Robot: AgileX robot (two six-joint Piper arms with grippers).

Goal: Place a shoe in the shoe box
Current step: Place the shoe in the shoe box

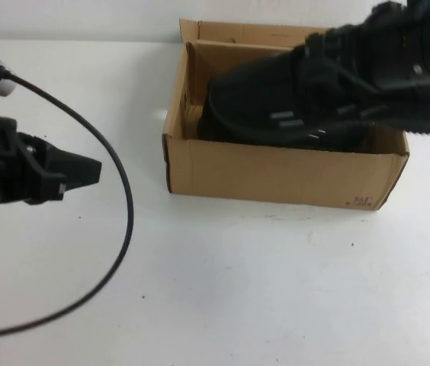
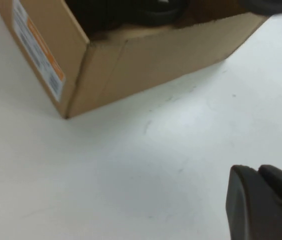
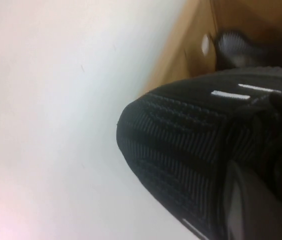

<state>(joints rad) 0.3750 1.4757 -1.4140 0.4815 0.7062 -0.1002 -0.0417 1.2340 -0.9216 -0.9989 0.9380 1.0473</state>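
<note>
The brown cardboard shoe box (image 1: pixel 276 171) stands open at the back middle of the table. The black knit shoe (image 1: pixel 276 103), with short white dashes on its side, hangs tilted over the box, toe low toward the box's left end. My right gripper (image 1: pixel 367 65) is shut on the shoe's upper. In the right wrist view the shoe's toe (image 3: pixel 176 145) fills the frame beside the box wall (image 3: pixel 181 55), and one finger (image 3: pixel 251 200) presses on the knit. My left gripper (image 1: pixel 85 171) hovers shut and empty left of the box; its fingers (image 2: pixel 261 200) sit over bare table near the box corner (image 2: pixel 146 65).
A black cable (image 1: pixel 127 206) loops across the table from the left arm toward the front left. A white and orange label (image 2: pixel 36 47) is on the box's left end. Another dark shoe-like shape (image 3: pixel 236 47) lies inside the box.
</note>
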